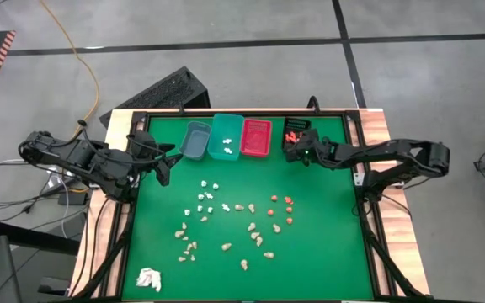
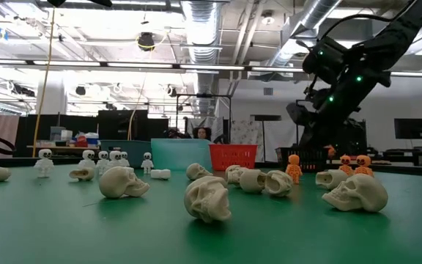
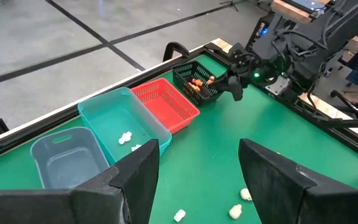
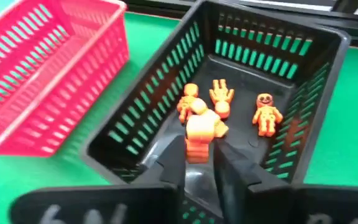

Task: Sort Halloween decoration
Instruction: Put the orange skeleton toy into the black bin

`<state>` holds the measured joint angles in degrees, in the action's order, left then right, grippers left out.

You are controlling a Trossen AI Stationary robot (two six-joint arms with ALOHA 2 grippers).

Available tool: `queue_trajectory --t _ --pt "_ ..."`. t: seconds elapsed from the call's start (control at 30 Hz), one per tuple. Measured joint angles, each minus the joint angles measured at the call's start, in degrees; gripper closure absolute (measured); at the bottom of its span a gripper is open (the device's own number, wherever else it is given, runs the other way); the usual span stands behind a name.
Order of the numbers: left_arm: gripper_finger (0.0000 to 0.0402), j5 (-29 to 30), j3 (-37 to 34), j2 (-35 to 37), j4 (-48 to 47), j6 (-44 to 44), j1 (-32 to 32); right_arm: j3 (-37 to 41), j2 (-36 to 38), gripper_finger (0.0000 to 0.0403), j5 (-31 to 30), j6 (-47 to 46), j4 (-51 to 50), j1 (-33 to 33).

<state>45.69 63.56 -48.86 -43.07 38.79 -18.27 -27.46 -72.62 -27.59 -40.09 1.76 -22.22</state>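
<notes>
Four bins stand in a row along the far edge of the bench (image 1: 327, 252): grey bin (image 1: 195, 140), teal bin (image 1: 226, 135), red bin (image 1: 256, 137) and black bin (image 4: 260, 81). Right claw (image 4: 201, 163) hovers over the black bin, its fingers just parted around an orange figure (image 4: 201, 134); whether they still touch it cannot be told. Four more orange figures (image 4: 224, 96) lie inside that bin. Left claw (image 3: 197, 180) waits at the bench's left side, partly open and empty. Remaining Halloween decoration pieces (image 1: 226, 223), white, tan and orange, lie scattered mid-bench; a white papery wad (image 1: 148, 279) sits near the left front corner.
</notes>
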Motion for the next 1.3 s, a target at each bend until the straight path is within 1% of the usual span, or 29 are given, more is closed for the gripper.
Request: queue_trajectory --t 0.2,0.3,0.4,0.5,0.6,0.63,0.7,0.87,1.0,1.13,1.3 --pt "0.0191 -0.02 0.0 0.0 -0.01 0.0 0.01 0.0 2.82 0.0261 0.93 0.07 0.46 0.0" --pt "0.0191 -0.02 0.01 0.0 0.0 -0.03 -0.01 0.0 4.76 0.0249 0.93 0.17 0.45 0.0" --pt "0.0191 -0.02 -0.01 0.0 -0.02 -0.14 0.01 0.0 7.58 0.0247 1.85 5.59 1.31 0.58" --pt "0.0191 -0.02 0.01 0.0 -0.07 -0.17 0.01 0.0 10.66 0.0246 6.25 14.13 2.85 2.85" --pt "0.0191 -0.02 -0.01 0.02 -0.09 -0.61 -0.01 0.0 13.51 0.0246 14.21 21.77 4.13 6.27" --pt "0.0191 -0.04 -0.01 0.0 -0.09 -0.61 -0.01 -0.02 14.09 0.0246 16.67 23.14 4.24 7.62" --pt "0.0191 -0.03 -0.01 0.0 -0.09 -0.63 0.01 -0.02 14.39 0.0246 19.46 23.63 4.01 10.83" --pt "0.0191 -0.04 0.0 0.01 -0.13 -0.83 0.0 -0.02 11.38 0.0252 19.65 23.57 4.24 20.31" --pt "0.0191 -0.04 0.0 0.0 -0.27 -0.83 0.01 0.0 7.01 0.0256 16.03 22.01 4.61 26.36" --pt "0.0191 -0.04 -0.01 0.0 -0.8 -0.58 -0.01 0.0 2.85 0.0256 15.52 20.15 5.5 29.64" --pt "0.0191 -0.08 0.0 0.0 -1.32 -0.13 0.0 0.0 -1.19 0.0257 15.53 19.96 9.91 31.79"
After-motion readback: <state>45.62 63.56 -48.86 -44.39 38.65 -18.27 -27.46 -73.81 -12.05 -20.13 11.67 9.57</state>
